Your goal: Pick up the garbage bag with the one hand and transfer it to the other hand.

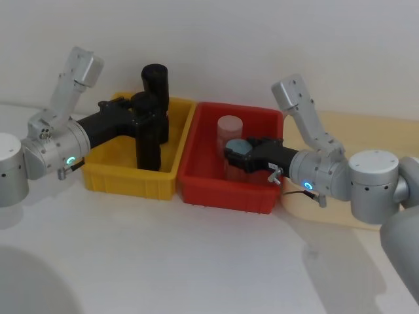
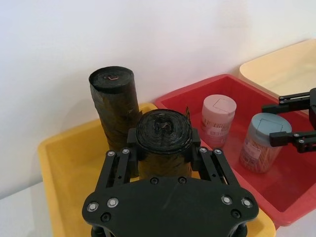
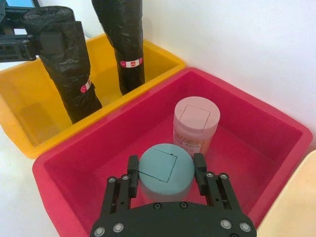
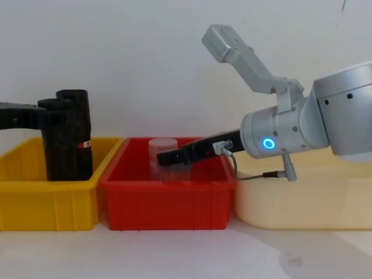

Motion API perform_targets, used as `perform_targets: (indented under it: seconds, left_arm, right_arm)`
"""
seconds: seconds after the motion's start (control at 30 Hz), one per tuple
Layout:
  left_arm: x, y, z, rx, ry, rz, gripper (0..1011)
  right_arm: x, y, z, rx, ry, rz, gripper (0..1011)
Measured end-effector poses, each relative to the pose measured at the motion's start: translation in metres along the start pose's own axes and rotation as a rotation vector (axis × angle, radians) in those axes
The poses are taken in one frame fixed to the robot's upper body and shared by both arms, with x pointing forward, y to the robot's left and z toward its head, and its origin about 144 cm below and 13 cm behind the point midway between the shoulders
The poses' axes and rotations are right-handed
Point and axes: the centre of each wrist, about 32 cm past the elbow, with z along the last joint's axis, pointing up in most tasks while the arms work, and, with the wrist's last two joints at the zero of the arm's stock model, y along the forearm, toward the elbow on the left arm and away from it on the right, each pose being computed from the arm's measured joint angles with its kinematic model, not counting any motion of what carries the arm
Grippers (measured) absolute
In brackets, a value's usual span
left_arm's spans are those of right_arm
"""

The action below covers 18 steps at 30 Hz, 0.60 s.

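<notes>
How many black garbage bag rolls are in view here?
2, both upright in the yellow bin: the garbage bag clamped in the left gripper, and a second roll just behind it, nearer the wall. The right gripper sits at the teal-lidded jar in the red bin.

This looks like a robot test bench in a lab. A bare white wall (image 1: 216,39) fills the upper frame and a plain white table (image 1: 196,261) the lower. A yellow bin (image 1: 124,182), red bin (image 1: 222,195) and cream tray (image 4: 302,210) stand in a row across the middle. The left arm (image 1: 52,140) and right arm (image 1: 334,173) reach in from the edges.
</notes>
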Motion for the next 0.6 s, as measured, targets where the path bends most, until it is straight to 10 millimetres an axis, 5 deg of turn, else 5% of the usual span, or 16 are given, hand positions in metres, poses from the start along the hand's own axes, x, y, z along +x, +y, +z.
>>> perform_targets:
  seconds: [0.6]
  left_arm:
    - [-0.0001,0.0003,-0.0006,-0.002,-0.01,0.001,548]
  right_arm:
    - [-0.0005,0.0001,-0.0004,-0.001,-0.001,0.0,654]
